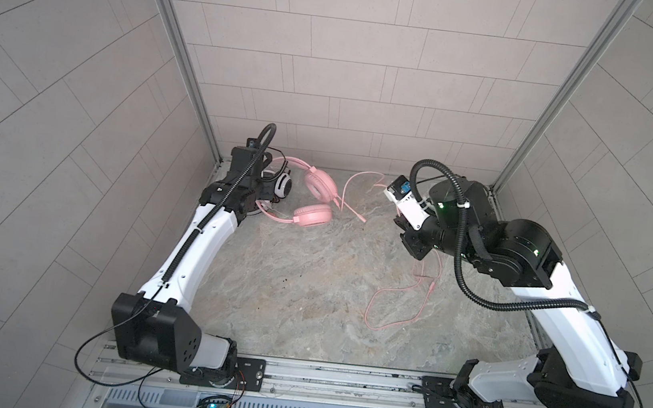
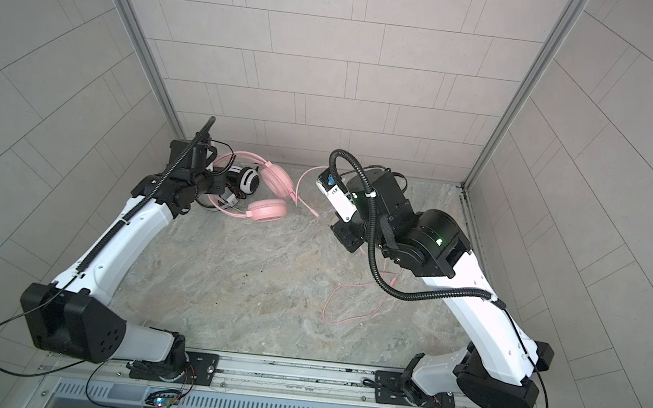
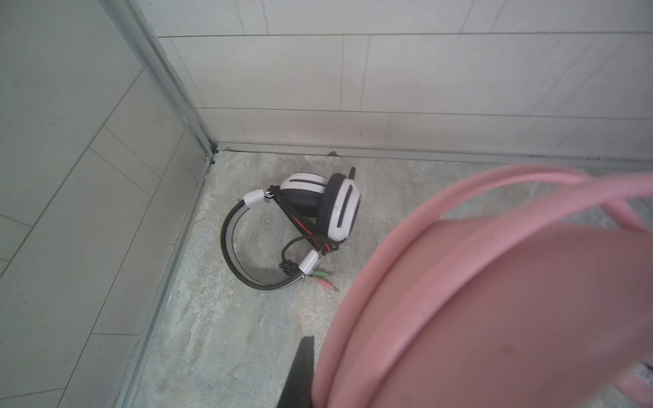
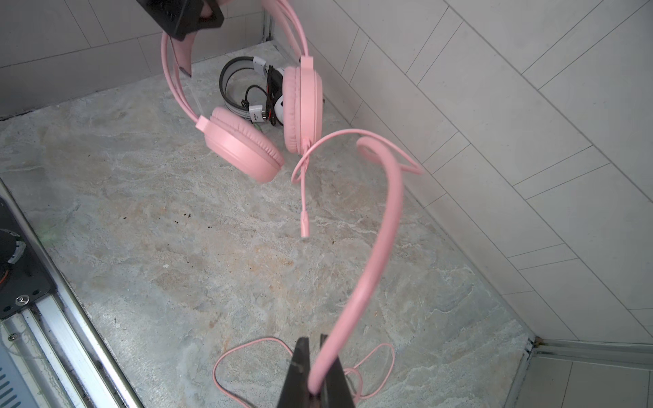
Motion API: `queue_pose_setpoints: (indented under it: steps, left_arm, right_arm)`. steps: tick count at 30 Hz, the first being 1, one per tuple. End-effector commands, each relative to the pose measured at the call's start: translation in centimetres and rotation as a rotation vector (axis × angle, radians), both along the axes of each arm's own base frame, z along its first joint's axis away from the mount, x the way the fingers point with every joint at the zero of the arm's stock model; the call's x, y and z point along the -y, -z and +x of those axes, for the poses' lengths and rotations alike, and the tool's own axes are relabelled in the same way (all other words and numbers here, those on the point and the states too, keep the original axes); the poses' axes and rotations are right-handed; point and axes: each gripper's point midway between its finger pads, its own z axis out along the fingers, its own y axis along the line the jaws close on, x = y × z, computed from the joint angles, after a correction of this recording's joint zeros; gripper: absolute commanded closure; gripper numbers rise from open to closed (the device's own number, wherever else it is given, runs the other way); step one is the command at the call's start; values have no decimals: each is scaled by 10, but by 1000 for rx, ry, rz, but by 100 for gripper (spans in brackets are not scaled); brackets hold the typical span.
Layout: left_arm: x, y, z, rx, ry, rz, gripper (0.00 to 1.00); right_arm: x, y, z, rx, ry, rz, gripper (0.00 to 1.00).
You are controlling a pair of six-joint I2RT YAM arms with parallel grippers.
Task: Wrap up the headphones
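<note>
Right gripper (image 4: 313, 353) — jaws clenched on the pink cable (image 4: 385, 226), which arcs up from the pinch toward the pink headset (image 4: 243, 148). Slack past the pinch lies in loose loops on the marbled table (image 1: 308, 274). Left gripper (image 4: 183, 21) is clamped on the pink headset's headband. The headset hangs from it, ear cups low and apparently clear of the table, mic boom (image 4: 304, 205) pointing down. White-and-black headset (image 3: 339, 208) lies on the table in the far-left corner, close to both walls, with its black-and-red cable (image 3: 300, 226) wound across the cups — green and pink plugs (image 3: 323, 277) stick out beside the headband.
</note>
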Motion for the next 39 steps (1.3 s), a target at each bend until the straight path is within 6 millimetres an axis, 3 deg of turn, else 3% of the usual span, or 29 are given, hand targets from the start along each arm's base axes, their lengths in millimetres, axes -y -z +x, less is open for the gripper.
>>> queue_pose_setpoints:
  steps: [1,7,12,16,19,25,29,35,39]
  left_arm:
    - [36,-12,-3,26,192,-68,100]
    - [88,-4,-15,-32,446,-221,100]
    - [122,-2,-28,-69,596,-295,100]
    - [139,-3,-40,-77,680,-336,100]
    - [140,-9,-41,-64,680,-348,100]
    - [144,-26,-46,-13,704,-383,100]
    - [150,-41,-49,31,726,-436,100]
    - [153,-70,-50,114,731,-508,100]
    - [160,-98,-52,190,759,-609,100]
  right_arm:
    - [1,-18,3,69,-14,-6,100]
    - [-11,-44,15,168,-37,52,100]
    - [-16,-48,35,176,-29,90,100]
    - [-14,-45,55,136,-22,180,100]
    - [-2,-35,72,102,24,216,100]
    - [34,2,103,9,145,284,100]
    - [47,40,116,-88,193,310,100]
    - [50,98,119,-186,227,347,100]
    - [39,130,120,-269,206,399,100]
